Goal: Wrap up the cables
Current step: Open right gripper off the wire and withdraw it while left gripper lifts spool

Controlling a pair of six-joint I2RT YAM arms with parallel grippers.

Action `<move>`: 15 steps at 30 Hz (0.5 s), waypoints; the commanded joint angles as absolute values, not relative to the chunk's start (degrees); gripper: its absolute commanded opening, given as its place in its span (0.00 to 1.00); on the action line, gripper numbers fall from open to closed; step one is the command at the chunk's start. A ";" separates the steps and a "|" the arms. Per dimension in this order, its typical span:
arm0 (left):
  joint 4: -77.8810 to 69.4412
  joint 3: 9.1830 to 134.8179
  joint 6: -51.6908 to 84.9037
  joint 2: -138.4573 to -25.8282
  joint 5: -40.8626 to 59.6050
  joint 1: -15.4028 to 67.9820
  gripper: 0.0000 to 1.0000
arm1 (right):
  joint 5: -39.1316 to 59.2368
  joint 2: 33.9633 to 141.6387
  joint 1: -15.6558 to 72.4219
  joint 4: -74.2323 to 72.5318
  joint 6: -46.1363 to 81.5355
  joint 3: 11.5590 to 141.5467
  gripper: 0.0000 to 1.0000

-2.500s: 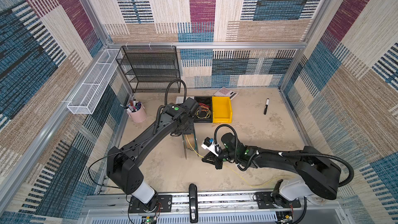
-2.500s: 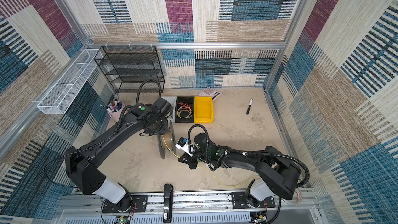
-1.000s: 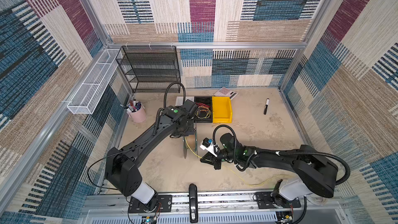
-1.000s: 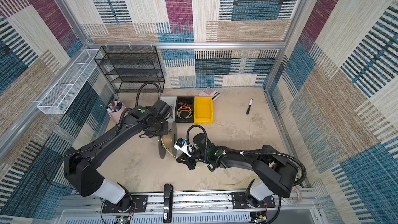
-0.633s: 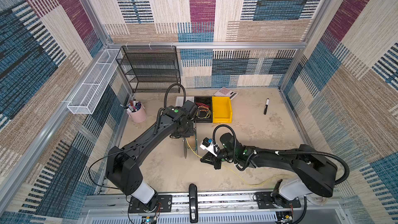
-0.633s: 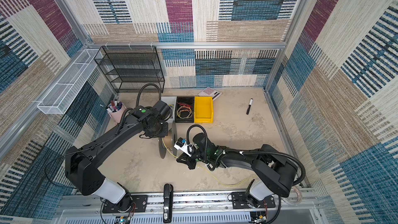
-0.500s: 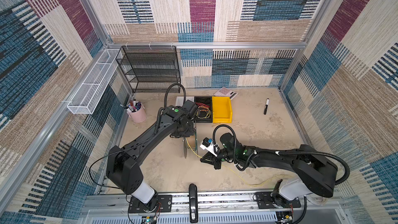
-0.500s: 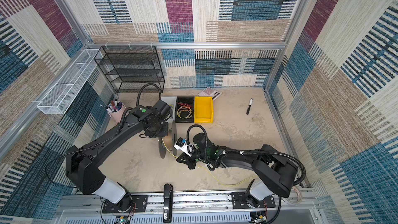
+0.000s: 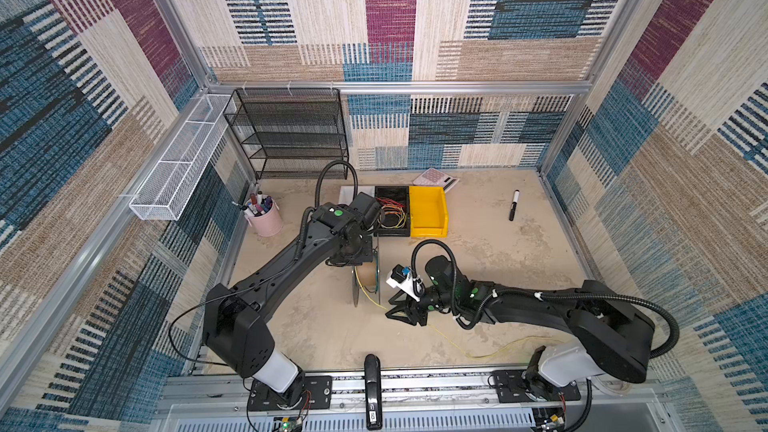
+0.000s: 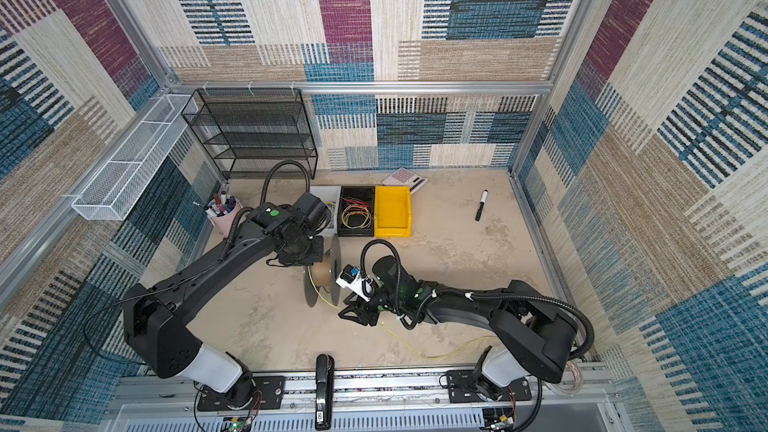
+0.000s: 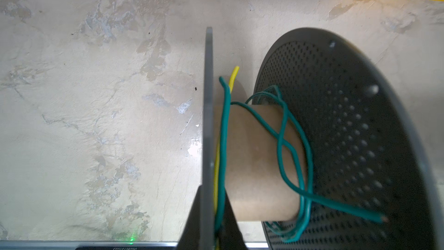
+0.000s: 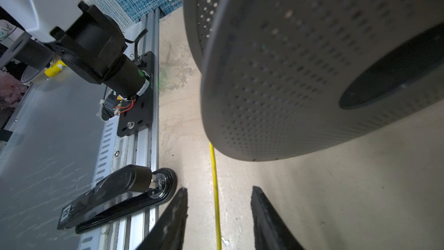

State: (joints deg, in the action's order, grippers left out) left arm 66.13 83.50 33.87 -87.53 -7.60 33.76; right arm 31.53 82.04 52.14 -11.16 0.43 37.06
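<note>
A spool with a cardboard core and dark perforated flanges stands on edge mid-table, seen in both top views. My left gripper is shut on the rim of one flange from above, with the wires pressed beside it. The cables, one thin yellow wire, run from the spool between the fingers of my open right gripper without touching them. The wire then trails along the table to the front right. A loose green wire loops round the core. My right gripper lies low, just right of the spool.
Behind the spool stand a black bin of coloured wires and a yellow bin. A pink pen cup is at the left, a black marker at the back right, a black mesh shelf behind, and a stapler on the front rail.
My right gripper has opened and let go of the yellow wire, which now lies free between its fingers. Both arms and the spool have hardly moved.
</note>
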 commanded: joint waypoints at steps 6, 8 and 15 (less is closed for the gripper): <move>64.03 83.42 36.05 -79.56 -8.82 33.13 0.00 | 25.16 62.57 52.21 8.26 7.42 42.17 0.69; 61.80 82.20 37.12 -78.41 -8.17 33.05 0.00 | 26.73 57.83 52.21 12.01 11.61 42.71 0.71; 57.15 81.26 38.75 -75.33 -8.37 32.61 0.00 | 32.53 41.81 52.16 15.99 36.43 36.61 0.69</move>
State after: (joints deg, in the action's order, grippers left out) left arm 61.91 81.41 36.56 -76.47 -7.57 32.75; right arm 29.98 46.44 52.12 13.56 21.91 38.39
